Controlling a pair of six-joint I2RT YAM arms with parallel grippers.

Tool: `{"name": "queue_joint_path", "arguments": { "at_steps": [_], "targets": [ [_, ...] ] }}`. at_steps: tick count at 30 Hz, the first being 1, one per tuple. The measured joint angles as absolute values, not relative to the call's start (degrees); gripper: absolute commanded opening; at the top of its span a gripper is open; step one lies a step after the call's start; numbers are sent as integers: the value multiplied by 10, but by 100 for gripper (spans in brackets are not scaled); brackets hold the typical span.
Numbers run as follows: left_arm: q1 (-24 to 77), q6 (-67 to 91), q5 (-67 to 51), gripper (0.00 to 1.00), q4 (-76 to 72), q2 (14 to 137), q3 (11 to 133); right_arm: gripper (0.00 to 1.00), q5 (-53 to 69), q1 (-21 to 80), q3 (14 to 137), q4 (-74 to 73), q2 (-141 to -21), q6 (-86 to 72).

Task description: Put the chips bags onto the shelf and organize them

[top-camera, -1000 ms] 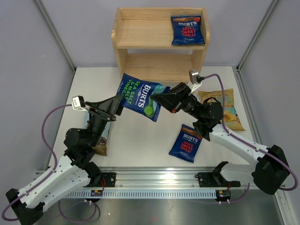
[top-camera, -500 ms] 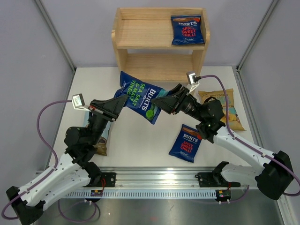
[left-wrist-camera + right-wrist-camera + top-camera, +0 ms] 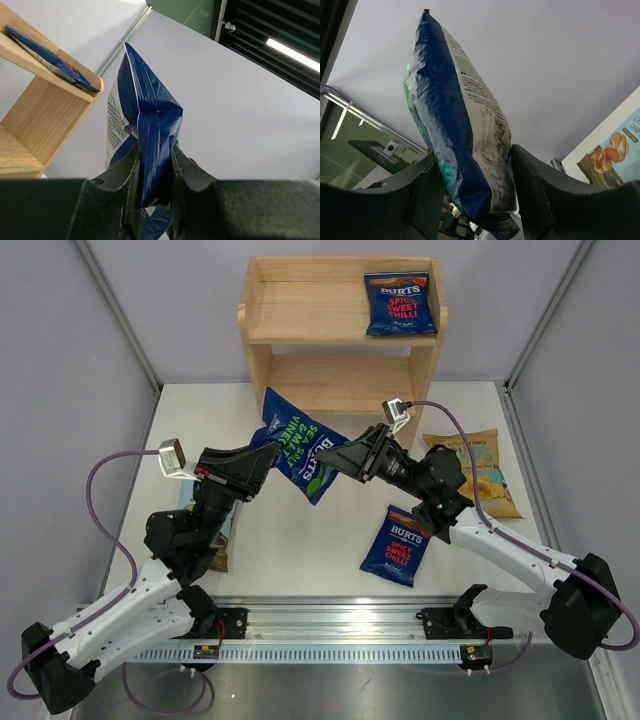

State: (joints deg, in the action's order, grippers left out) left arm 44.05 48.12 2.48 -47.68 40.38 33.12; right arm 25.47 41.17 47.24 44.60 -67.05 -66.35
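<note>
Top view, read left to right. At the far left a pale bag (image 3: 214,540) lies on the surface (image 3: 300,550), mostly hidden under my left arm.

Next is my left claw (image 3: 258,462), pressed together on the left edge of the green-labelled Burts bag (image 3: 300,445). The left wrist view shows a fold of blue foil squeezed between the two fingers. The bag hangs in the air above the surface, between the two claws.

Its long axis runs on a slant, from the far left to the near right. The far corner points toward the shelf (image 3: 256,320), which stands just beyond it at the back of the surface. From above I cannot tell how high that corner sits against the lower tier.

Right of the bag is my right claw (image 3: 338,458), its jaws standing wide on either side of the near right corner. The right wrist view shows the bag filling most of the gap, and I cannot tell whether the fingers press it or merely flank it.

Further right, a red-labelled Burts bag (image 3: 396,545) lies flat on the surface beside my right arm, and a yellow bag (image 3: 482,472) lies beyond it. Another red-labelled Burts bag on the shelf (image 3: 398,303) rests at the right end of the top tier.

My judgement: the left claw has the only sure grip. The shelf lies straight ahead of the bag's far end, so the carry belongs to the right arm.
</note>
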Motion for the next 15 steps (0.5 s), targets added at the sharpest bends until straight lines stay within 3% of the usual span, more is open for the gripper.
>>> {"name": "queue_joint_path", "arguments": {
  "at_steps": [4, 8, 15],
  "targets": [
    [440, 473, 21, 0, -490, 409, 329, 34, 256, 419, 472, 462, -691, -689],
    [439, 447, 22, 5, -480, 406, 329, 22, 256, 423, 472, 476, -693, -704],
    [435, 386, 23, 17, -396, 394, 361, 18, 244, 424, 469, 456, -672, -696]
  ]
}}
